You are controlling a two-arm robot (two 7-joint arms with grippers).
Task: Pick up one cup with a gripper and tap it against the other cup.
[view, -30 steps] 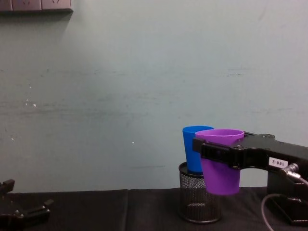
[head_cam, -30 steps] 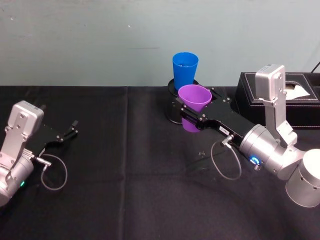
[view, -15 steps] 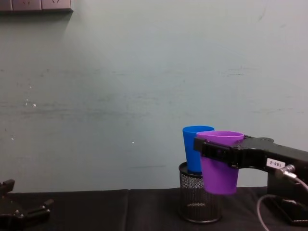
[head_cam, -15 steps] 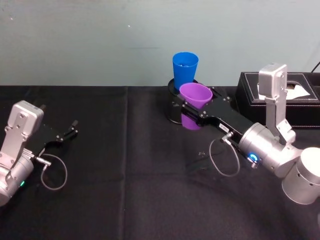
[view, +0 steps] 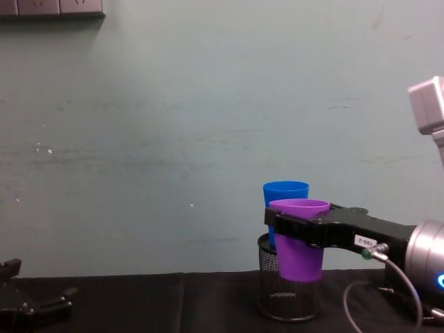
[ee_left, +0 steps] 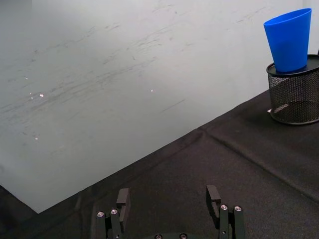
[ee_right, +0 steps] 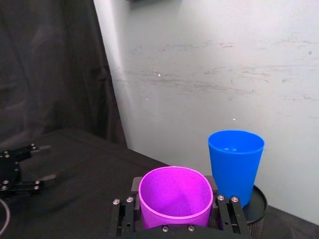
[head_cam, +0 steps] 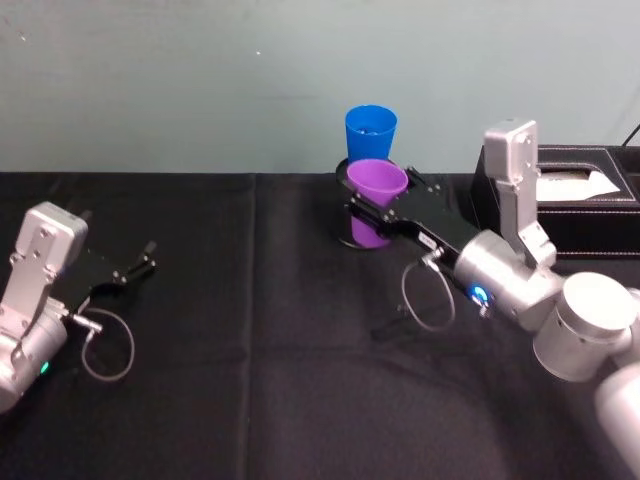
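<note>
My right gripper is shut on the purple cup, holding it upright above the table by its sides. The blue cup stands upright on an upturned black wire-mesh pen holder just behind it. In the chest view the purple cup overlaps the front of the blue cup; I cannot tell whether they touch. The right wrist view shows the purple cup between the fingers, with the blue cup beyond. My left gripper rests open and idle at the far left of the table.
A black tissue box sits at the back right, behind the right arm. A black cloth covers the table, and a pale wall rises right behind the pen holder. A loose cable loops under the right wrist.
The right arm has swung left and carried the purple cup left and back, closer to the blue cup. The left arm has not moved.
</note>
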